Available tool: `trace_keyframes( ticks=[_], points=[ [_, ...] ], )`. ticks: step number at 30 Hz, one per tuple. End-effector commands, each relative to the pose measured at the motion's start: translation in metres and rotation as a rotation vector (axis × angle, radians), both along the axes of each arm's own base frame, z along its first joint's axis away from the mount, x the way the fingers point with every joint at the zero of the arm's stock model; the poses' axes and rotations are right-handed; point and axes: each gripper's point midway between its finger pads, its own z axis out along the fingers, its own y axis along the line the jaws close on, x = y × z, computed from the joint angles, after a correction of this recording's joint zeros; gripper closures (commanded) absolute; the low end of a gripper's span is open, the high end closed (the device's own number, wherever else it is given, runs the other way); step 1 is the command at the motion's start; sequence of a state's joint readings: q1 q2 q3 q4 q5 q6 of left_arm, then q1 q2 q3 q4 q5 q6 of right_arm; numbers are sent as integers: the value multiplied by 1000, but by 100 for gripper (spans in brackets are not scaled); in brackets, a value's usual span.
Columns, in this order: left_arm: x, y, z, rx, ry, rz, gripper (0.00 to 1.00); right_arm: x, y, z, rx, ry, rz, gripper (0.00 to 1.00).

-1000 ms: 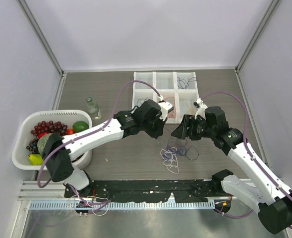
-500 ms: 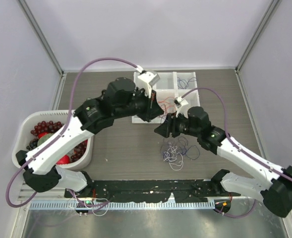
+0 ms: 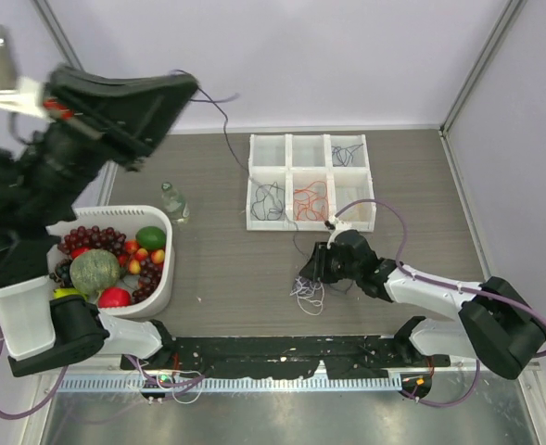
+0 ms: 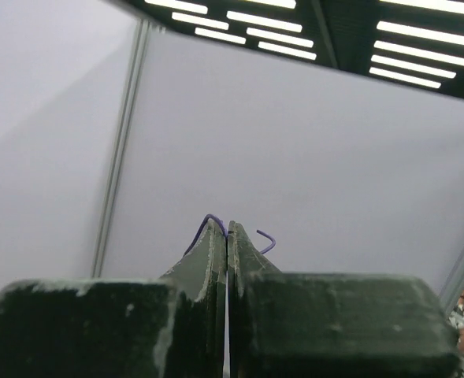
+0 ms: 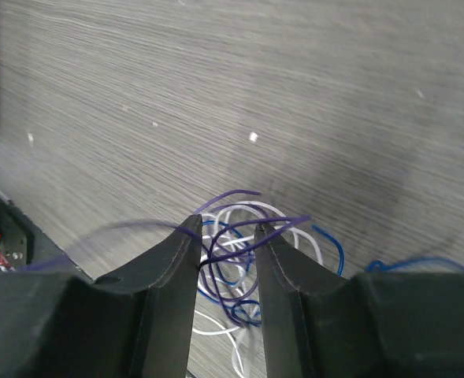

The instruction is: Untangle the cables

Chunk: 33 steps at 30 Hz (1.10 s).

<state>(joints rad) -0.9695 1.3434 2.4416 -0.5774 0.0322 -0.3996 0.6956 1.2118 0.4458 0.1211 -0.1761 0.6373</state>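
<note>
The left gripper [image 4: 228, 236] was pressed fully together with a purple cable [image 4: 269, 236] nipped at its very tips. A short end curled out on each side against a plain pale wall. Seen from above, that arm was lifted high and close to the lens and so blurred that its fingers could not be made out. A thin dark strand ran from it down towards the left side of the compartment tray [image 3: 288, 169], where it grew too fine to follow. The right gripper [image 5: 226, 228] hung low over the table [image 5: 310, 94] with its jaws apart. Two purple strands crossed the gap between the fingertips, and whether they were pinched could not be told. Just beyond and beneath those tips lay the tangle of cables [image 5: 243, 272], white, blue and purple loops heaped together. Its near part was hidden under the finger bodies, and a blue strand was cut off behind the right one. From overhead pale loops [image 3: 311, 297] and some dark strands showed beside the gripper. A black cable [image 3: 271, 197] and a red-orange cable [image 3: 310, 197] lay in separate tray compartments.
</note>
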Motion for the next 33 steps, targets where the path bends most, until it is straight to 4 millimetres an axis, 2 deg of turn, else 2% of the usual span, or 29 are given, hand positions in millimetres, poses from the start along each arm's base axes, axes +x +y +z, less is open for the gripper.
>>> trace_keyframes(
  ticks=[1,7,9,10,11,12,14,18,21,25,28,30,32,33],
  points=[
    [-22,39,52,-180,-124,27,100,10,-7,-6,1,-13,-92,62],
    [-37,61,67,-248,-157,19,100,8,-38,-37,-103,86,-232,66],
    [-33,65,68,-257,-147,52,100,14,-57,-44,-157,98,-312,64],
    [-32,67,67,-254,-146,59,100,9,-68,-50,-200,128,-334,64],
    [-32,69,66,-251,-144,68,100,15,-79,-50,-219,123,-399,64],
    [-33,71,66,-250,-146,72,100,11,-90,-54,-250,145,-430,65],
    [-37,83,71,-271,-163,95,100,13,-107,-56,-272,157,-499,65],
    [-46,117,85,-338,-210,170,100,14,-128,-54,-295,155,-584,60],
    [-45,132,86,-347,-217,232,100,12,-139,-54,-305,167,-633,51],
    [-42,149,86,-359,-215,303,100,15,-169,-46,-340,153,-761,43],
    [-37,153,82,-344,-198,344,100,22,-183,-35,-334,109,-815,41],
    [-33,154,77,-331,-179,357,100,23,-195,-29,-372,91,-855,35],
    [-30,151,74,-318,-171,364,100,26,-200,-23,-389,70,-846,34],
    [-28,150,72,-310,-166,370,100,30,-195,-18,-370,58,-828,33]
  ],
)
